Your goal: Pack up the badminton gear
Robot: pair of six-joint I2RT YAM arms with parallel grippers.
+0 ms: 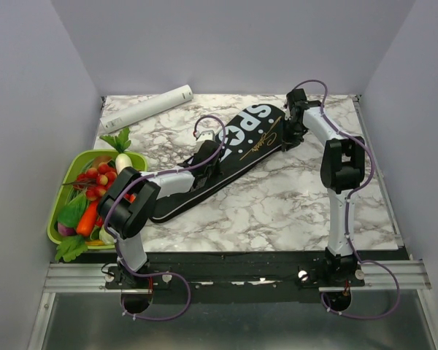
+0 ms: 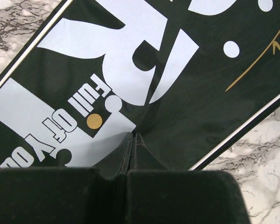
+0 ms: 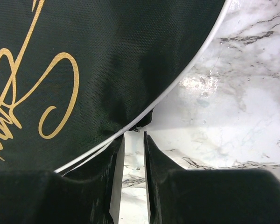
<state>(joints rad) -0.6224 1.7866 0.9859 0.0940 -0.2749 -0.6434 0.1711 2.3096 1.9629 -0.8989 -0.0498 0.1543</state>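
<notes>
Nearest the arm bases, the green tray [image 1: 79,156] of toy vegetables sat at the left edge of the table [image 1: 277,204], no part of the job. The bag [image 1: 252,142] lay flat and slantwise across the middle of the table, handle end near, wide end far. No racket showed anywhere, so the 2 rackets were probably already inside. The left gripper [image 2: 132,136] was clenched at mid-bag, its tips together and seemingly nipping a small fold of the fabric. Farther off, the right gripper [image 3: 134,136] met the bag's piped edge at the wide end, jaws a narrow slit apart; whether it held the edge I cannot tell. Closing the bag seemed to be what remained, though no opening was visible. A white tube [image 1: 147,107] lay at the far left.
</notes>
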